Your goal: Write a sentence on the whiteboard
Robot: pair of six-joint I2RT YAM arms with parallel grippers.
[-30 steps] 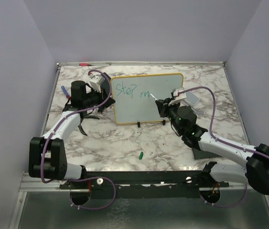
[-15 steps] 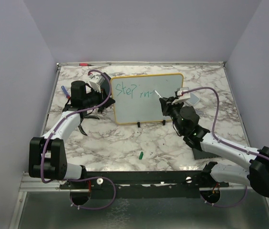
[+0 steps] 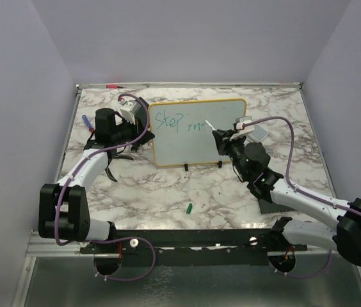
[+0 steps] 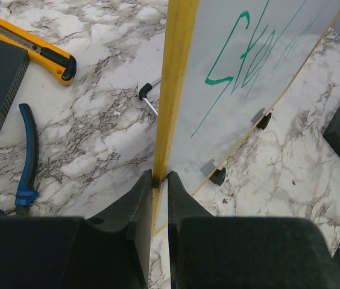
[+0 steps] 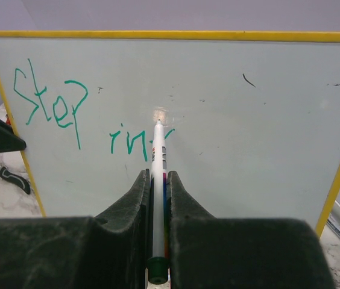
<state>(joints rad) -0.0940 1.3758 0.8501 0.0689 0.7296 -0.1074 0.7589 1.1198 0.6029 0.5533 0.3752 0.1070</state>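
With the right hand [image 5: 157, 176] shut tight on the marker [image 5: 157, 205], holds the barrel straight out, green end at the back, tip forward. Presses that tip to the whiteboard [image 5: 260, 120], just above the last green stroke. Against a second ago, sits further right along the lower line of writing and has added a short dash-like mark after "in", likely the start of the "t". Shows no change in grip over that second. Reads so far, for the sentence [image 5: 67, 114]: "Step" at top left, "in" plus the new stroke lower and to the right. Leaves most of the board face blank. Puts the task at roughly a third done, as a judgement: rest of "into" and all of "success." not yet written. Leaves the board upright on its two black feet, same spot on the counter [image 3: 168, 185] as a second ago. At the board's left edge, clamps the yellow frame with the left hand [image 4: 160, 179], jaws closed on it, probably steadying against pen pressure. Past that, on the counter: yellow utility knife [image 4: 37, 51], blue-handled tool [image 4: 28, 150].
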